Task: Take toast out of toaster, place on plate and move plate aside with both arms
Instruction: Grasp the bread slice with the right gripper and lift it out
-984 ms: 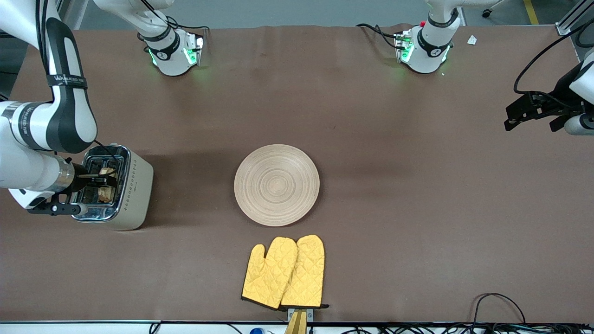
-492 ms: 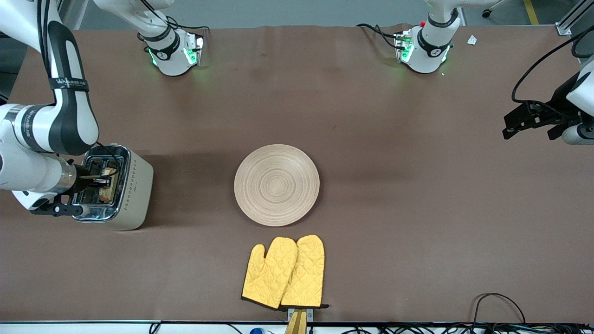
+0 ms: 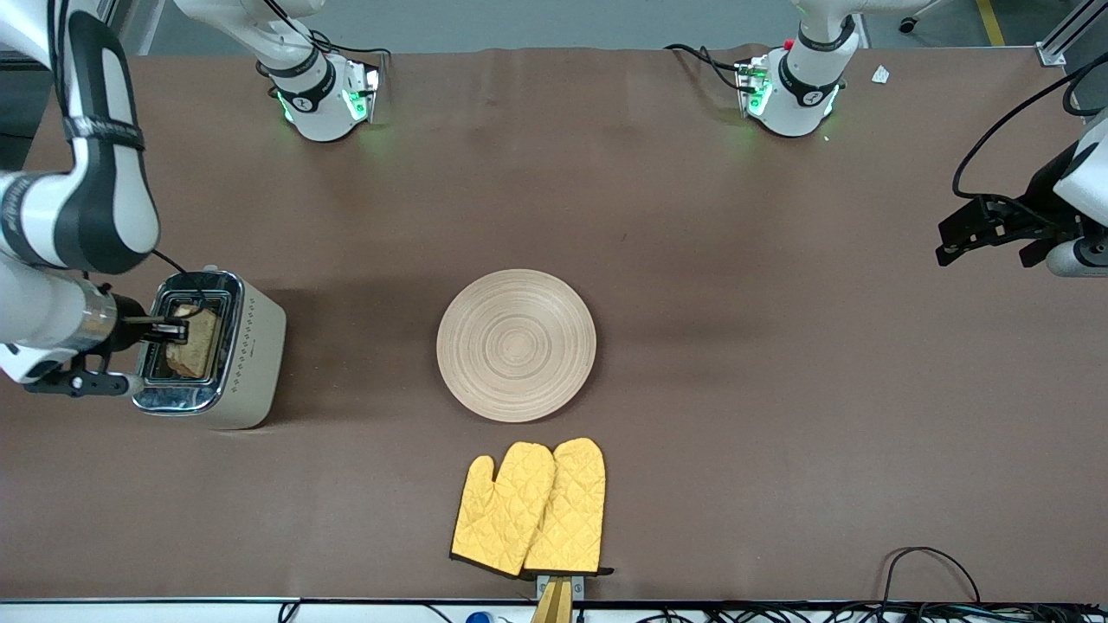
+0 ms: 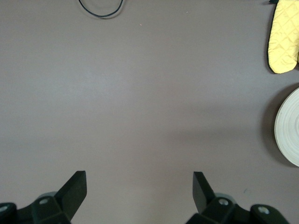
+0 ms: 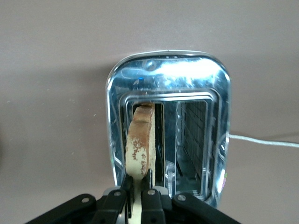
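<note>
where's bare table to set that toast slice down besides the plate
Bare brown tabletop runs from the round beige grooved plate toward the open left gripper. Also between plate and arm bases. Crowded: the silver toaster, where the right gripper grips the speckled toast; yellow oven mitts.

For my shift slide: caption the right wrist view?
Right pincer shut on the toast, partly out of the toaster slot.

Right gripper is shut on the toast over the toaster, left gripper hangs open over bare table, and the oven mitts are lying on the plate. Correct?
Not quite: the oven mitts lie on the table, nearer the front camera than the plate and apart from it, as the front view shows. The rest holds: the right gripper is shut on the toast over the toaster, and the left gripper hangs open over bare table.
</note>
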### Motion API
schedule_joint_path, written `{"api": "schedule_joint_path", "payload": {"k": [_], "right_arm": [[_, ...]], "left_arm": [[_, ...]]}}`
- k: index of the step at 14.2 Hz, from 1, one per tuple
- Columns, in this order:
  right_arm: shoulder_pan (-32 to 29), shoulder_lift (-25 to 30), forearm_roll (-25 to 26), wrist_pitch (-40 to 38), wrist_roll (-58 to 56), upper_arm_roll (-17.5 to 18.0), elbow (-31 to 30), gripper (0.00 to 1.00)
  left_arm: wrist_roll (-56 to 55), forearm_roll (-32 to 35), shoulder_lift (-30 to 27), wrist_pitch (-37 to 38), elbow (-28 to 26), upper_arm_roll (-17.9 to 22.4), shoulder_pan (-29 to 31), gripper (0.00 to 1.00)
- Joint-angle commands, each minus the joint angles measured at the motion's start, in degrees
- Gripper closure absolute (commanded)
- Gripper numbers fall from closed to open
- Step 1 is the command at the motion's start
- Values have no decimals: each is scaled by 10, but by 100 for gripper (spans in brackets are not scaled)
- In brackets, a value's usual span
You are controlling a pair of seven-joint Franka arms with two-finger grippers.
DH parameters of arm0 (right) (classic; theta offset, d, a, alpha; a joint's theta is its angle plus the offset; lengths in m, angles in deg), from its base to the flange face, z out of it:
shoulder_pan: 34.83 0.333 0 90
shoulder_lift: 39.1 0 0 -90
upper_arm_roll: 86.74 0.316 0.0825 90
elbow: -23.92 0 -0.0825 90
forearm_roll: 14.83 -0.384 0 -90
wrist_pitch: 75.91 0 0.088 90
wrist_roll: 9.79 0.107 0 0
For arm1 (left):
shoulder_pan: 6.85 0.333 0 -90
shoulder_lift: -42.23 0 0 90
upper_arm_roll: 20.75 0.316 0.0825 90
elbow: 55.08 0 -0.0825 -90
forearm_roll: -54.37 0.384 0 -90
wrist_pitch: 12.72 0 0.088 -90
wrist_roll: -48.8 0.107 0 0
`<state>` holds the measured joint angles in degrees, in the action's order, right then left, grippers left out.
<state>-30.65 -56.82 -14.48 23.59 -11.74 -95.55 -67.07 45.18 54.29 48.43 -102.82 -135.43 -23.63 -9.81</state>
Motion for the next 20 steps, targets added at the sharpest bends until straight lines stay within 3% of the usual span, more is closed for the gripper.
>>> {"api": "schedule_joint_path", "payload": {"k": [1, 7, 11, 14, 20], "right_arm": [[1, 21, -3, -59, -1, 3, 42, 89], [117, 14, 2, -83, 14, 3, 73, 87], [216, -49, 0, -65, 167, 3, 92, 86], [271, -100, -3, -6, 278, 3, 97, 86], [341, -180, -6, 81, 483, 4, 116, 86]], "left_arm": [[6, -7, 7, -6, 6, 0, 2, 0], [6, -9, 18, -10, 6, -1, 2, 0], [7, -8, 18, -10, 5, 0, 3, 0], [6, -19, 27, -14, 6, 0, 3, 0], [-1, -137, 80, -16, 5, 1, 16, 0]]}}
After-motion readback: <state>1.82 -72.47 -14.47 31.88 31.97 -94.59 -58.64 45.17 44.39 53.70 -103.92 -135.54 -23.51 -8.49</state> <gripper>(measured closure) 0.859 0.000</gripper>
